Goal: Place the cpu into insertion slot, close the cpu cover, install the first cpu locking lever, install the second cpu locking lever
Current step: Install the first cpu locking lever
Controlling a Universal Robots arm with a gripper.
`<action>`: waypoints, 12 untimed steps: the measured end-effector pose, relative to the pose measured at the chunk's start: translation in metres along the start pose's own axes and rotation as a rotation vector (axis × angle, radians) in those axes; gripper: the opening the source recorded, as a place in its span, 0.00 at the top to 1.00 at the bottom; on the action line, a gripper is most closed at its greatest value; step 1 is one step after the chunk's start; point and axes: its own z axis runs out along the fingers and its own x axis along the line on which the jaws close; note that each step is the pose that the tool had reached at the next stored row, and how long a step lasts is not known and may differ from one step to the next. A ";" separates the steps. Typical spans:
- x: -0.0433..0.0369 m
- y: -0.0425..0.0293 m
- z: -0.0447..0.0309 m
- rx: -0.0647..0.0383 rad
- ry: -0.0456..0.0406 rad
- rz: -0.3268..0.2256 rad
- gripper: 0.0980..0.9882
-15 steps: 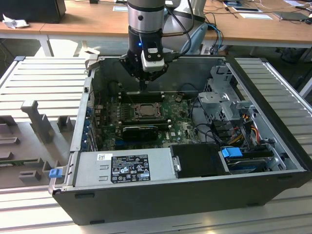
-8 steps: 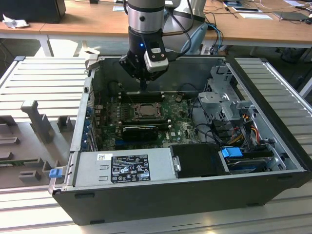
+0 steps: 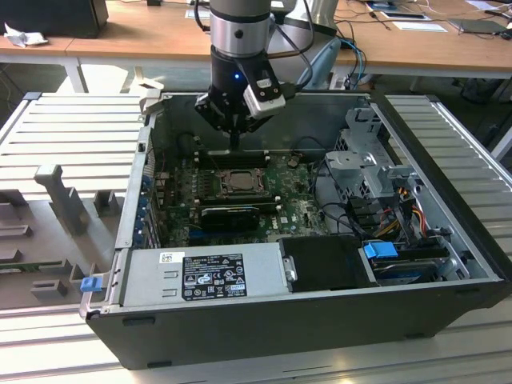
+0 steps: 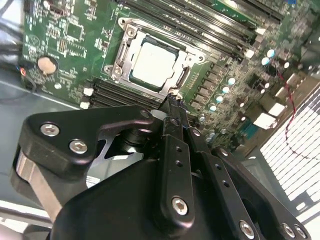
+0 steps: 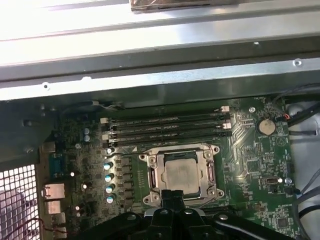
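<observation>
The cpu (image 4: 154, 62) lies flat in the insertion slot (image 4: 131, 31) on the green motherboard, pale and square. The cpu cover (image 4: 121, 52), a silver frame with a window, lies down around it. In the first wrist view the cpu (image 5: 181, 174) shows through the cover (image 5: 159, 175). A thin wire lever (image 5: 170, 147) runs along the socket's side nearest the memory slots. My gripper (image 4: 172, 102) is shut with nothing in it, its tips in the air well above the socket. In the exterior view the gripper (image 3: 234, 144) hangs above the back of the socket (image 3: 218, 186).
Black memory slots (image 5: 170, 127) lie beside the socket. A long black card (image 3: 232, 214) sits in front of it, then the power supply (image 3: 204, 276). A drive cage with cables (image 3: 364, 160) fills the exterior view's right. The case walls (image 3: 136, 200) enclose the board.
</observation>
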 end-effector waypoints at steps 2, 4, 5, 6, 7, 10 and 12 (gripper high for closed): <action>0.0000 0.0000 0.0005 0.000 0.0015 -0.027 0.99; 0.0019 -0.0003 0.0014 0.000 0.0016 -0.036 0.99; 0.0049 -0.0005 0.0018 0.000 0.0008 -0.035 0.99; 0.0079 -0.0008 0.0019 0.000 0.0002 -0.035 0.99; 0.0110 -0.0010 0.0022 0.000 -0.0003 -0.035 0.99; 0.0236 -0.0021 0.0040 0.000 -0.0040 -0.036 0.99; 0.0338 -0.0031 0.0078 0.000 -0.0076 -0.036 0.99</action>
